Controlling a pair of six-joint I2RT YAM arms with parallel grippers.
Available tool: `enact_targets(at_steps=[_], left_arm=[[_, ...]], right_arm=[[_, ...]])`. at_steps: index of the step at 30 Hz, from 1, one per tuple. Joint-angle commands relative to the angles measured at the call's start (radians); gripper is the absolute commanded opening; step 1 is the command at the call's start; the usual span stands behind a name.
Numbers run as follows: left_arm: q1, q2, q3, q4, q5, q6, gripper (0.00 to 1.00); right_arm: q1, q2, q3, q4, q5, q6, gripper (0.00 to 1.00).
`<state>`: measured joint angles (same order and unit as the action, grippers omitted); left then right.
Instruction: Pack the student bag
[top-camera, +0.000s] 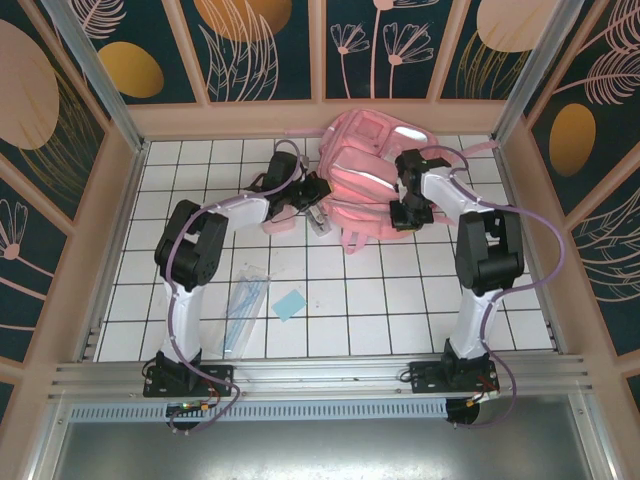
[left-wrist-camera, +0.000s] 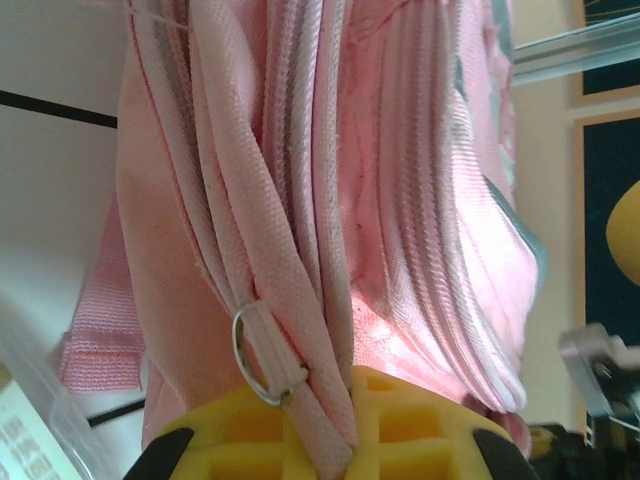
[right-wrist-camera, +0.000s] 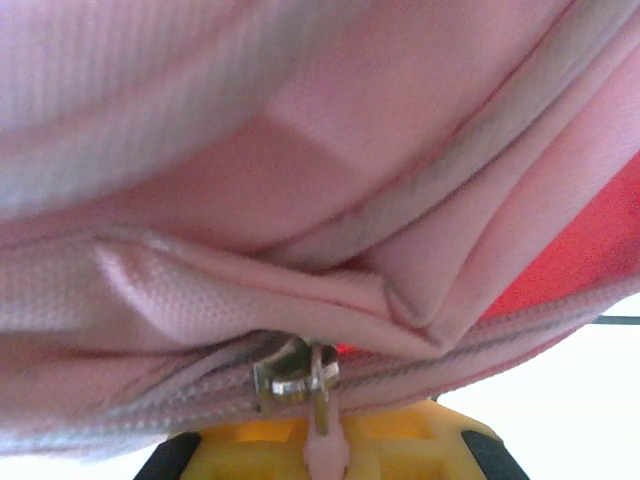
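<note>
At far middle of tabletop (top-camera: 400, 300), we hold student bag (top-camera: 370, 165): left tool (left-wrist-camera: 325, 445) clamps strap (left-wrist-camera: 285, 290), right tool (right-wrist-camera: 325, 460) pinches zipper pull (right-wrist-camera: 318, 395). Unzipping step, we judge; next, we drag pull along zipper (right-wrist-camera: 520, 325), bag braced.

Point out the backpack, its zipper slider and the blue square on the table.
backpack (top-camera: 362, 212), top view, lower front panel
zipper slider (right-wrist-camera: 287, 378), right wrist view, metal body
blue square (top-camera: 288, 304), top view, its middle
</note>
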<state>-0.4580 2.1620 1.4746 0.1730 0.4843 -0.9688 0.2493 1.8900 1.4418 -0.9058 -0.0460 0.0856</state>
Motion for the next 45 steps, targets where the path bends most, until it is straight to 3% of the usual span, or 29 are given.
enact_targets(at_steps=[1, 4, 5, 6, 9, 10, 14, 18, 21, 29, 31, 33, 36, 37, 40, 45], left_arm=[[0.067, 0.114, 0.172, 0.101, -0.055, 0.030, 0.00], [0.068, 0.208, 0.340, 0.019, -0.080, 0.071, 0.00], [0.069, 0.224, 0.382, -0.004, -0.093, 0.085, 0.08], [0.072, 0.232, 0.408, -0.024, -0.096, 0.090, 0.34], [0.078, 0.184, 0.406, -0.082, -0.101, 0.094, 0.94], [0.079, 0.148, 0.370, -0.095, -0.113, 0.101, 0.99], [0.077, -0.091, 0.059, -0.033, -0.158, 0.067, 0.99], [0.067, -0.264, -0.250, 0.147, -0.153, -0.087, 0.99], [0.045, -0.269, -0.336, 0.250, -0.132, -0.183, 0.99], [-0.023, -0.040, -0.113, 0.287, -0.083, -0.250, 0.90], [-0.032, -0.001, -0.067, 0.284, -0.083, -0.248, 0.82], [-0.039, 0.032, -0.041, 0.292, -0.080, -0.245, 0.65], [-0.041, 0.066, -0.029, 0.306, -0.075, -0.240, 0.22], [-0.041, 0.073, -0.023, 0.295, -0.075, -0.228, 0.02], [-0.034, 0.066, -0.030, 0.288, -0.079, -0.207, 0.00], [0.004, -0.021, -0.074, 0.298, -0.119, -0.190, 0.00]], right_arm=[[-0.005, -0.129, -0.115, 0.182, -0.176, 0.078, 0.00], [0.060, -0.181, -0.233, 0.337, -0.358, 0.138, 0.00], [0.094, -0.181, -0.252, 0.397, -0.388, 0.163, 0.00], [0.122, -0.169, -0.254, 0.435, -0.408, 0.177, 0.00], [0.182, -0.093, -0.187, 0.512, -0.434, 0.201, 0.00], [0.194, -0.062, -0.152, 0.520, -0.441, 0.201, 0.00], [0.223, 0.070, 0.045, 0.481, -0.441, 0.171, 0.00], [0.226, 0.092, 0.113, 0.475, -0.472, 0.164, 0.00], [0.227, 0.064, 0.087, 0.484, -0.504, 0.170, 0.00], [0.239, -0.118, -0.150, 0.580, -0.573, 0.236, 0.00], [0.239, -0.159, -0.210, 0.593, -0.580, 0.250, 0.00], [0.240, -0.195, -0.264, 0.600, -0.576, 0.259, 0.00], [0.239, -0.240, -0.343, 0.601, -0.557, 0.265, 0.00], [0.238, -0.251, -0.365, 0.600, -0.546, 0.268, 0.00], [0.227, -0.265, -0.415, 0.567, -0.486, 0.284, 0.00], [0.143, -0.286, -0.481, 0.400, -0.259, 0.320, 0.00]])
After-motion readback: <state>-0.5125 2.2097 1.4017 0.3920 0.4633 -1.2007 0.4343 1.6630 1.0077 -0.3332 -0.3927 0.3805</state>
